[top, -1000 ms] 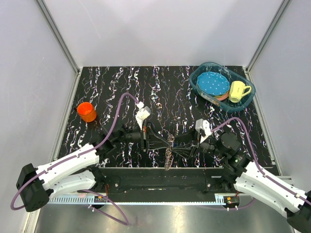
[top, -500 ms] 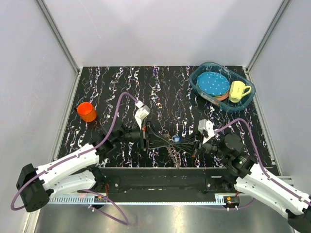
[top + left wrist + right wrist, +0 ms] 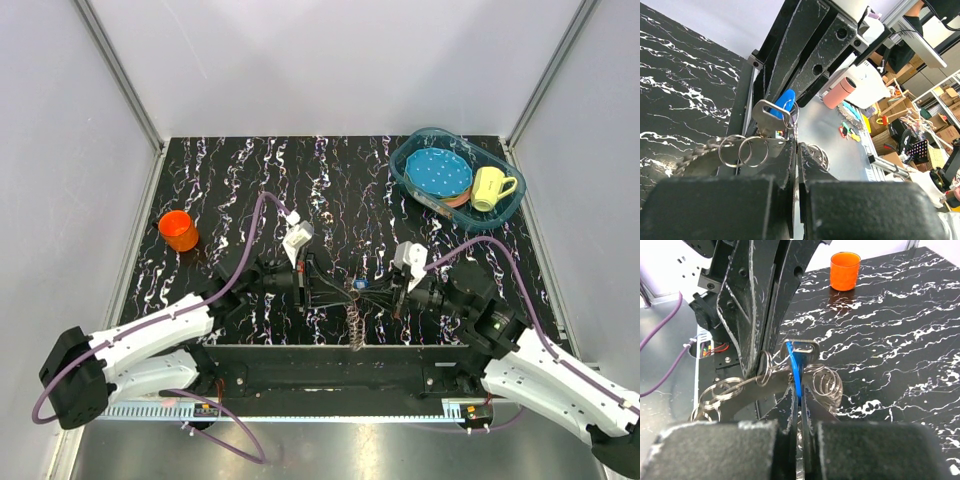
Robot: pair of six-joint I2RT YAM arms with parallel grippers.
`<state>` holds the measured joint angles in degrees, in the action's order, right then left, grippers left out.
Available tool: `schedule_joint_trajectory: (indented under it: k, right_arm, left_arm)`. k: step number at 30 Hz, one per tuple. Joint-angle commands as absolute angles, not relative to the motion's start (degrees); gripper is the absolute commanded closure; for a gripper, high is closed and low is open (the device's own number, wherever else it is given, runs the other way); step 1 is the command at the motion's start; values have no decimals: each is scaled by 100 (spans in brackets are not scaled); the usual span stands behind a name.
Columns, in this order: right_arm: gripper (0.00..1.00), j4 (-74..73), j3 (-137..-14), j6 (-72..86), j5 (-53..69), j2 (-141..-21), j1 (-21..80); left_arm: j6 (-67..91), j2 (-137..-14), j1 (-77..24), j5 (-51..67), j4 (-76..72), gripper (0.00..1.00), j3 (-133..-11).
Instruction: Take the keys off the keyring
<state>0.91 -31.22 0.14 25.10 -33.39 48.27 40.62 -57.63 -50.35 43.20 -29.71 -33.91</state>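
My left fingers [image 3: 730, 205] are clamped on the keyring and my right fingers [image 3: 715, 450] on the blue-headed key [image 3: 796, 367], held above the table [image 3: 300, 180] at its near edge. The keyring [image 3: 752, 151] loops dangle, with the orange cup [image 3: 179, 231] well apart.

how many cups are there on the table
2: an orange cup on the table, left side, and a yellow mug inside the blue basin, far right. More could be hidden under the plate there.

A black surface [image 3: 350, 190] veined with white is closed in on three sides by plain pale grey walls [image 3: 330, 60] set between aluminium posts [image 3: 120, 75]. Brushed metal flooring [image 3: 330, 455] runs along the near edge. The light is soft and even. Beyond the booth, the left wrist view shows cluttered shelving [image 3: 932, 107] with cardboard boxes.
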Motion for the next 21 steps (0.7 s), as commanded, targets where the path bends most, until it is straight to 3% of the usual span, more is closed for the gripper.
schedule_joint_trajectory:
  k: [1, 9, 18, 21]
  right_arm:
    - [100, 71, -3848, -729, 2101, -3646, 4790]
    - [99, -264, -4087, -1187, 2039, -4069, 4790]
    - [76, -738, -4632, -1494, 2118, -4227, 4790]
    - [73, -826, -4684, -1547, 2154, -4297, 4790]
  left_arm:
    - [4131, -5941, -5071, 5018, -3471, 100, -3357]
    - [4175, -6152, -5071, 5238, -3823, 100, -3349]
    - [4711, -6328, -5071, 5212, -4938, 100, -3278]
    - [4781, -6363, -5063, 5238, -5177, 100, -3331]
